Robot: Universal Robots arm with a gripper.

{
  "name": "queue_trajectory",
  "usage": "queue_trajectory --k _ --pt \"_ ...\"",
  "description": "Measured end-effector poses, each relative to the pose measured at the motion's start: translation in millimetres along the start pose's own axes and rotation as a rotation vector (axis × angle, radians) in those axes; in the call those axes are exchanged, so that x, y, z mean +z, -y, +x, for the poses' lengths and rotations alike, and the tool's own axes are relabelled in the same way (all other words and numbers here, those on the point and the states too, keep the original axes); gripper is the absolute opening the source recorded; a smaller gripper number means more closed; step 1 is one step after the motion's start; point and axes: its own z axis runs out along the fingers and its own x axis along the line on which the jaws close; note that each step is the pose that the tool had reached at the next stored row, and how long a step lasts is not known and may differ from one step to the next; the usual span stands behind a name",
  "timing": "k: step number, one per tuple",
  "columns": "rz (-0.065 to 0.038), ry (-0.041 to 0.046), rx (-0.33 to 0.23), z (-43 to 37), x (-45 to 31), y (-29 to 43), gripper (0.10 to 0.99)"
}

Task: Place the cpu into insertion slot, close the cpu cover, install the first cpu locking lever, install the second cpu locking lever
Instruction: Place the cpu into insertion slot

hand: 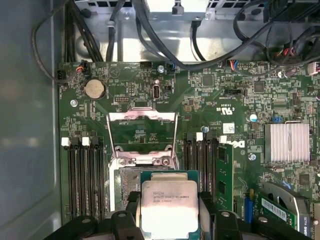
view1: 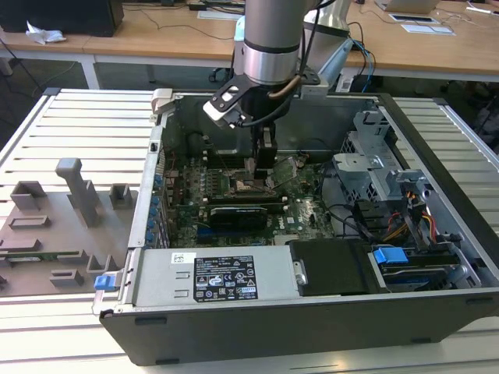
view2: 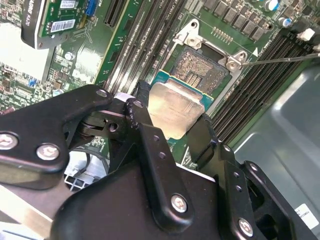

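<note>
While my fingers (view2: 144,112) are clamped on two opposite edges of the cpu (hand: 170,212), the chip sits over the part of the insertion slot (hand: 126,182) nearest my wrist, not squarely on it. Part of the slot's contact field lies uncovered beyond it. The cpu cover (hand: 142,116) stands open on the side of the slot away from the chip, with bare motherboard (hand: 225,95) showing through its window.

Risks noted:
- **Offset:** the chip looks out of line with the slot, so lowering it as it lies could land an edge on the metal rim or drag it across the contacts and bend them.
- **Grip:** I hold thin edges only, and a small slip would tilt the chip and drop one corner first.
- **Cover:** it looks unsupported, and a knock from my fingers could tip it shut onto the chip.

Not verifiable:
- the gap between chip and slot
- the chip's underside and keying notches
- the part of the slot covered by chip and fingers

A thin metal rod (view2: 280,59) beside the slot may be a locking lever, but its end is cut off. In the exterior view my arm (view1: 269,39) screens the slot inside the computer case (view1: 312,327).
</note>
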Motion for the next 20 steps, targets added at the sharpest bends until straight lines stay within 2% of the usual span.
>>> queue_trajectory --k 2,12,14,16,17,18,20 --pt "-0.001 -0.0002 -0.018 0.0 0.4 0.1 0.541" --pt "-0.001 0.0 -0.018 0.4 5.7 0.6 0.541" --pt "-0.001 0.0002 -0.019 0.6 6.2 2.1 0.541" --pt "-0.001 0.0 -0.019 1.5 7.0 6.6 0.541" --pt "-0.001 0.0001 -0.019 8.7 7.1 6.9 0.541" --pt "-0.001 0.0002 -0.019 12.3 7.4 6.9 0.541" --pt "-0.001 0.0007 -0.019 13.4 8.5 6.9 0.541"
